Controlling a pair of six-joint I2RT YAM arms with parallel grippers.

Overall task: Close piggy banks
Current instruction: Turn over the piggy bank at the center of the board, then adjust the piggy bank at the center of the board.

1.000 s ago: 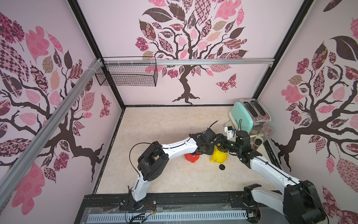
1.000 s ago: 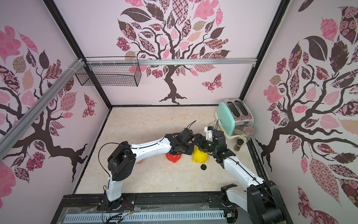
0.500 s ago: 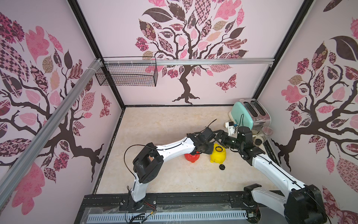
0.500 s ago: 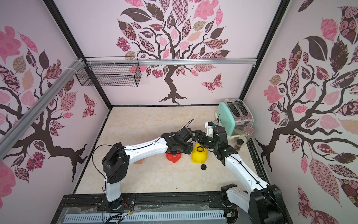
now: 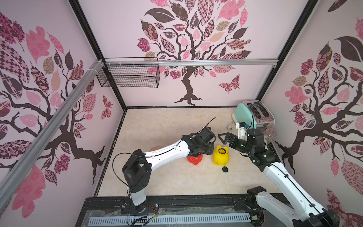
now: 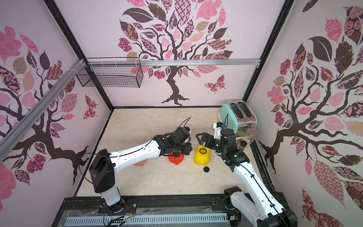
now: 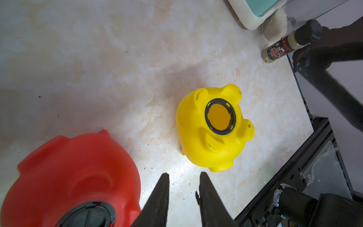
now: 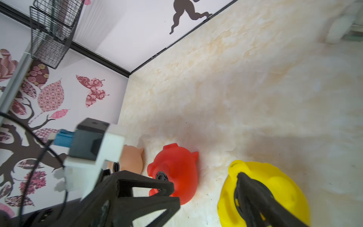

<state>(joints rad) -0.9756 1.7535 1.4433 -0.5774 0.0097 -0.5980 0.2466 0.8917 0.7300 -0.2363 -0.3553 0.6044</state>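
The yellow piggy bank [image 5: 221,155] has a black ring round its belly hole; the red piggy bank [image 5: 195,158] and peach piggy bank [image 8: 132,159] are plain glossy colours. The loose plug [image 5: 225,169] is black, the table [image 5: 157,127] cream with tan marbling, and the toaster [image 5: 243,116] mint green and chrome. The walls [image 5: 127,39] are pale pink with dark brown trees and patterned pink leaves.

L gripper [image 7: 183,175] jaws near-shut, R gripper [image 5: 223,138] spread wide — both arms extended inward

Right gripper [image 8: 205,180] gapes wide over the surface [image 8: 235,88], one finger [image 8: 253,194] across yellow pig [image 8: 284,188], red pig [image 8: 176,167] beside it, peach pig [image 8: 132,160] next, toward the surface's edge.
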